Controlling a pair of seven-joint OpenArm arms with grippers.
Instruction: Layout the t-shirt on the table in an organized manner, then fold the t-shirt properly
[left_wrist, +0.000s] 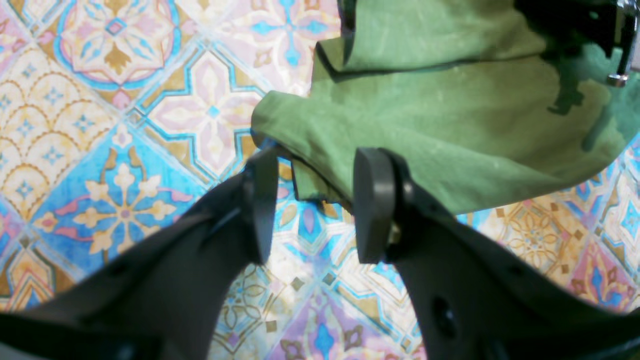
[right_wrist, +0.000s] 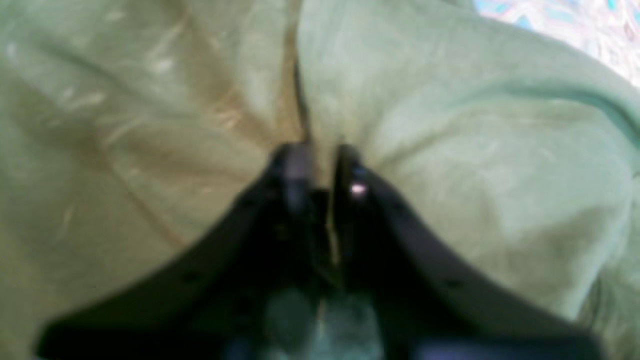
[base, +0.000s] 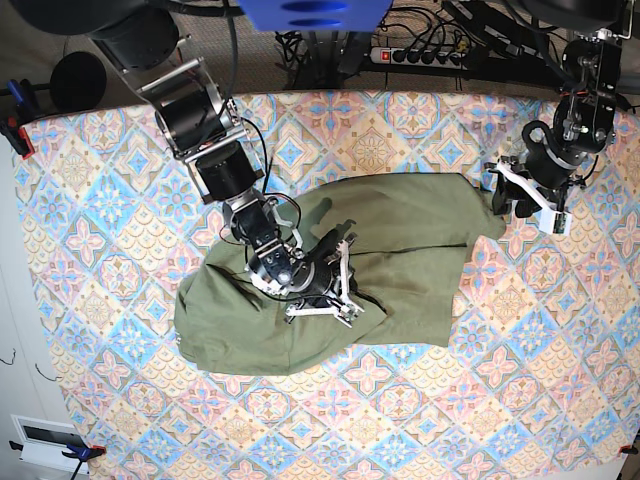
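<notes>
While the shirt lies crumpled in the middle of the table, the right gripper is pressed down into the middle of it. Its two fingers are close together, and a ridge of green cloth is pinched between them. The cloth bunches up in folds on both sides of the fingers.

The left gripper is at the far corner of the shirt, high above the table. Its fingers stand apart and hold nothing. The shirt lies on the table well below them.

The shirt is not flat. It is wrinkled, with one part folded over another. The bright tile cloth of the table shows all around it.
</notes>
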